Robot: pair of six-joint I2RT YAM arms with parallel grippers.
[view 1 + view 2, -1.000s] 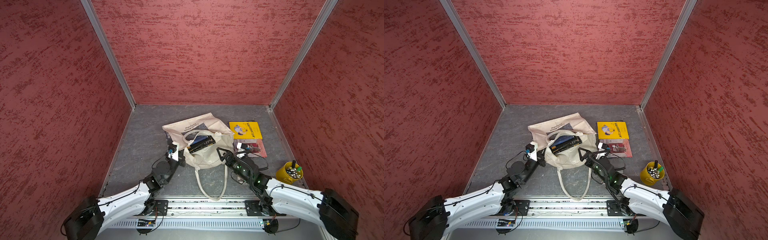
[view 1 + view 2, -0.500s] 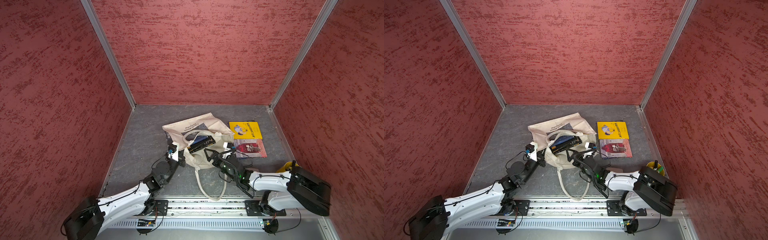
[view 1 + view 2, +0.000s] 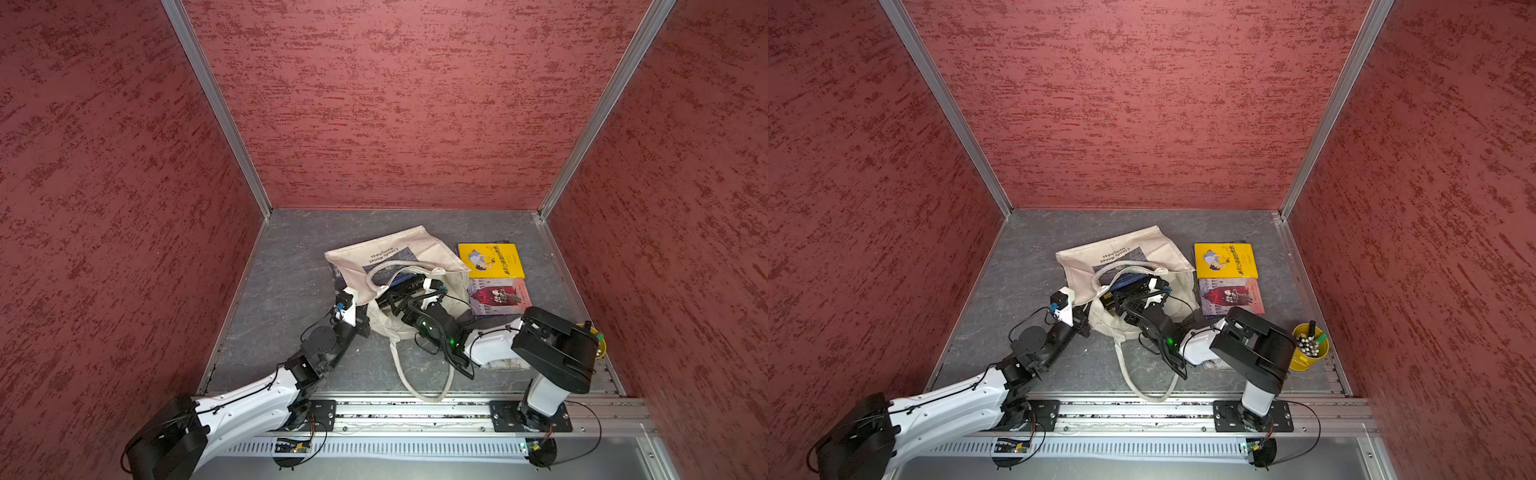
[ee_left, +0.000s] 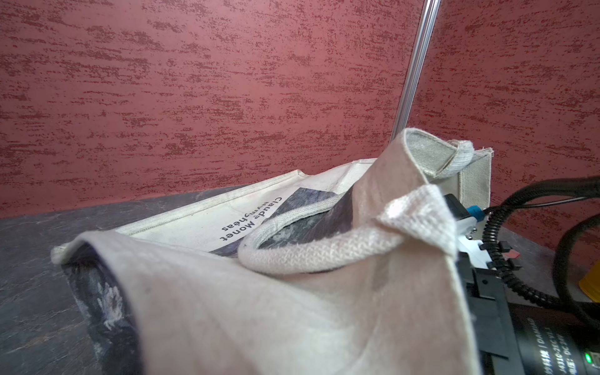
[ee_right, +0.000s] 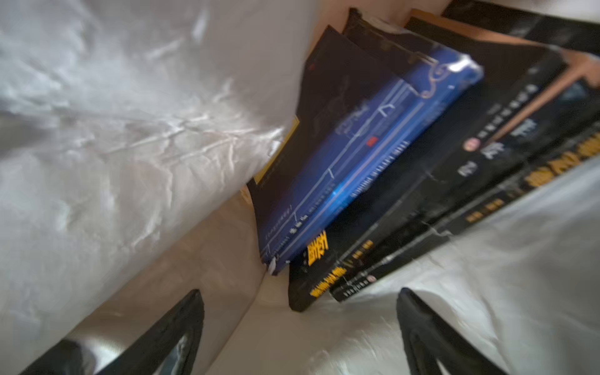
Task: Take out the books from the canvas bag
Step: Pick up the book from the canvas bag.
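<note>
Cream bag (image 3: pixel 417 248) lies on its side, mouth toward the arms; left gripper (image 3: pixel 362 322) clamped on its rim. Inside the mouth, right gripper (image 5: pixel 298 293) gapes empty, just short of stacked books (image 5: pixel 357 146). Beside bag: yellow book (image 3: pixel 490 260), red book (image 3: pixel 498 297).

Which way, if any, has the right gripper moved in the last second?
Yes. The right gripper has moved away from the red book, which lies still, into the canvas bag mouth, toward the books inside.
</note>
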